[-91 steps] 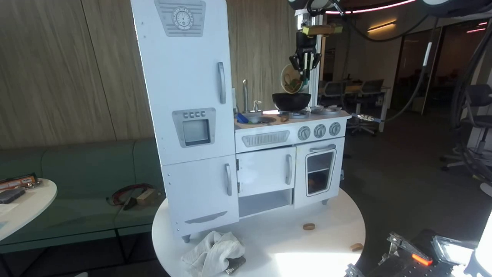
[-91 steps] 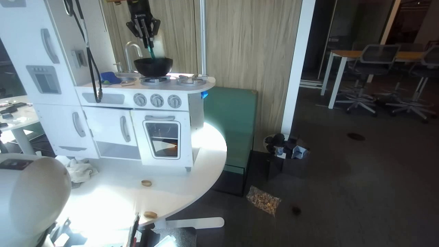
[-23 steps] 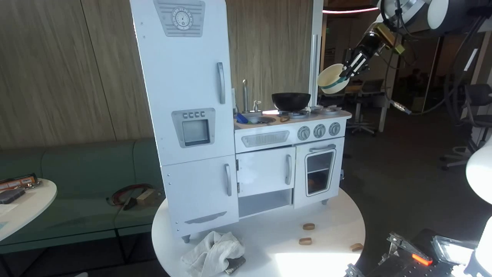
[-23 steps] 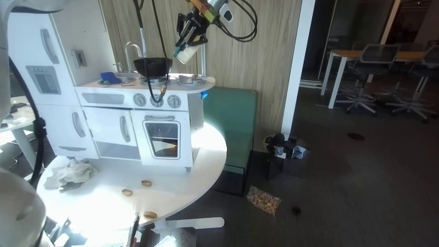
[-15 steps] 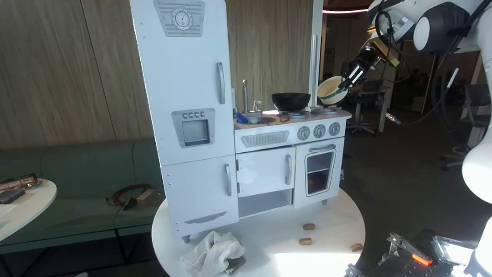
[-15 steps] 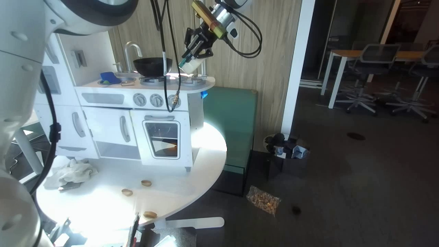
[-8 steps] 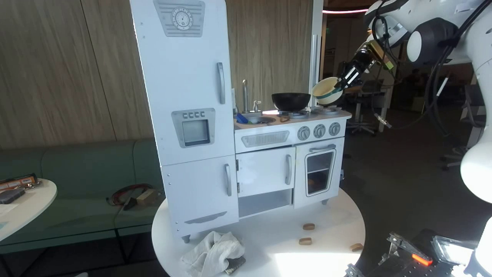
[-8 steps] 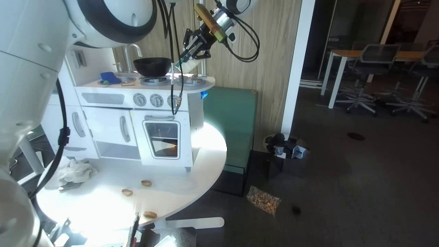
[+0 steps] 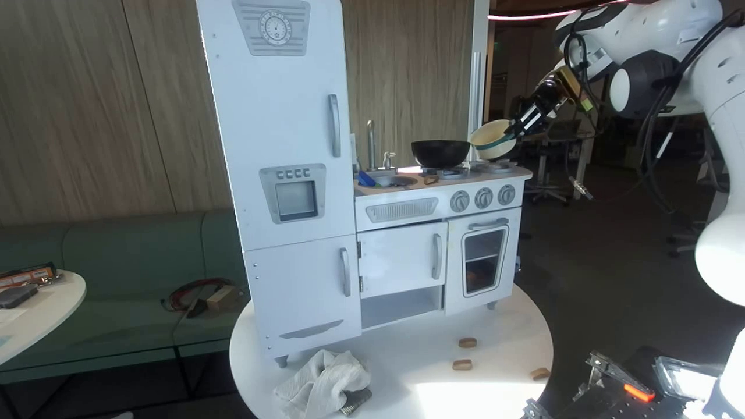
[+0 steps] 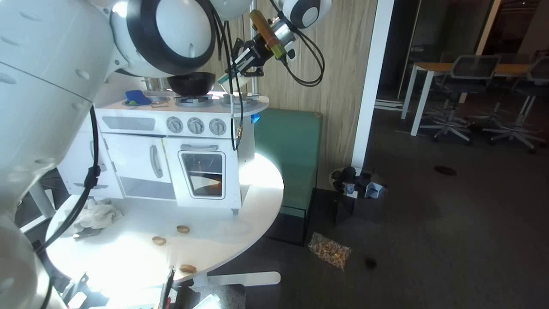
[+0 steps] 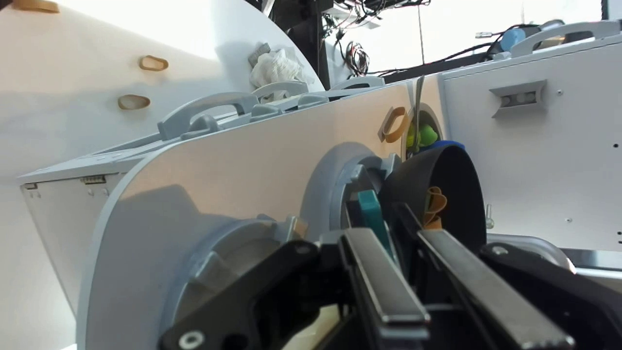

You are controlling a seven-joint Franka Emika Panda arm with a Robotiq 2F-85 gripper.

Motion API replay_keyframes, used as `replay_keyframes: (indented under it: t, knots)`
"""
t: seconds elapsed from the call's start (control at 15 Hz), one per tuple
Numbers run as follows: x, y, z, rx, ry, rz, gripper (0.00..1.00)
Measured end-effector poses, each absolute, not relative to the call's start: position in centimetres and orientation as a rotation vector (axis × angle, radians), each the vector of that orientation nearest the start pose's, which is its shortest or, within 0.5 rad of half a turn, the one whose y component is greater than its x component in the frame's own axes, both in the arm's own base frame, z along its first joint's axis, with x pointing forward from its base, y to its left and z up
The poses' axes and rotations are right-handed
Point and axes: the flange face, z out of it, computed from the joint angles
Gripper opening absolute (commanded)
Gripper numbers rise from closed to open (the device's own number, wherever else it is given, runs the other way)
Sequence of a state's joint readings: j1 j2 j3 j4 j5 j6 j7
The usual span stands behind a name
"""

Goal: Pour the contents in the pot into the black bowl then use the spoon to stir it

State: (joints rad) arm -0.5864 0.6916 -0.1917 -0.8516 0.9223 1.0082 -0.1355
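In an exterior view your gripper (image 9: 513, 128) is clamped on the pot (image 9: 493, 139), held tilted just beside the bowl (image 9: 440, 156) and apparently over the burner (image 9: 493, 167) next to it; whether pot and bowl touch, I cannot tell. Your step now, I judge, is setting the pot down so the gripper can go for the spoon. Draw it clear of the bowl, level it, then lower it slowly (a knock could shift the bowl). The pot is cream inside and whiter outside, with a teal band, and nothing shows in the part of its inside that you can see. In an exterior view the arm (image 10: 182, 30) overlaps the bowl's rim and cables (image 10: 239, 131) hang in front of the pot, leaving a pale wall and a bit of teal; don't judge contact from that, and watch that the cables don't catch. In the wrist view your fingers (image 11: 386, 272) pinch the pot's teal edge (image 11: 371, 212), so let its base sit flat before you part them, or it may tip. Brown loops (image 11: 434, 206) lie in the bowl, so the pour looks done. The pot's body shows only as a pale sliver under the gripper, so you'll have little sight of its base as you lower it. I cannot pick out the spoon for certain; a thin strip (image 11: 418, 114) near the sink (image 11: 431, 115) may be its handle.
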Motion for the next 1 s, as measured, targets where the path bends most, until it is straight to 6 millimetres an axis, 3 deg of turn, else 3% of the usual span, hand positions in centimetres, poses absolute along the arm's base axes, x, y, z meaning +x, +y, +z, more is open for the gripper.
replay_keyframes:
  t: [0.33, 0.4, 0.47, 0.93, 1.0]
  knots:
    - [58.9, -34.6, 51.2, -2.182, 0.391, 0.202, 0.10]
    - [59.0, -34.6, 51.3, -2.183, 0.393, 0.204, 0.45]
    - [59.0, -34.6, 51.3, -2.181, 0.395, 0.206, 0.47]
    - [59.1, -34.4, 51.8, -2.164, 0.411, 0.218, 0.97]
    - [59.0, -34.3, 52.2, -2.167, 0.407, 0.213, 1.00]
